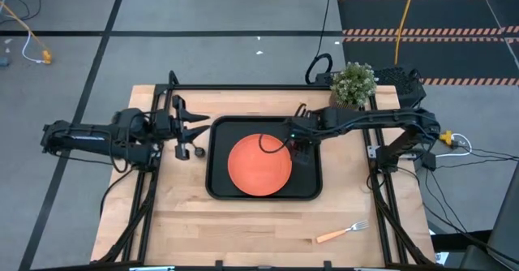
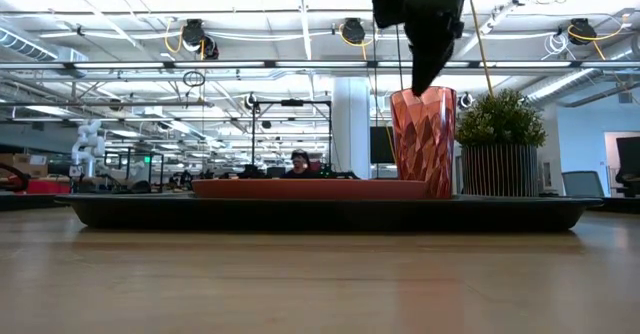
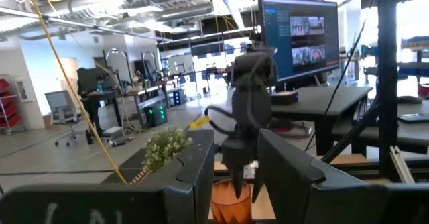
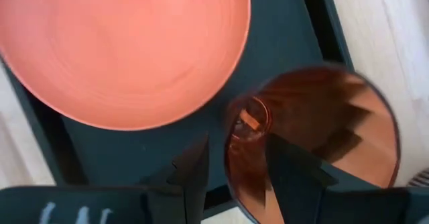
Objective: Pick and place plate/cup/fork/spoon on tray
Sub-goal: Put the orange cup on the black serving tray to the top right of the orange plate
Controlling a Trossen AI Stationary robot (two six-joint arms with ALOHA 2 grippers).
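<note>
Now I ease my right end effector (image 4: 234, 167), its fingers straddling the cup (image 4: 315, 137) rim, straight up so the cup stands undisturbed on the tray (image 1: 312, 186) beside the plate (image 1: 259, 165).

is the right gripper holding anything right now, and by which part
The right gripper straddles the cup's rim, one finger inside and one outside, with the cup standing on the tray. It is not gripping the cup.
</note>
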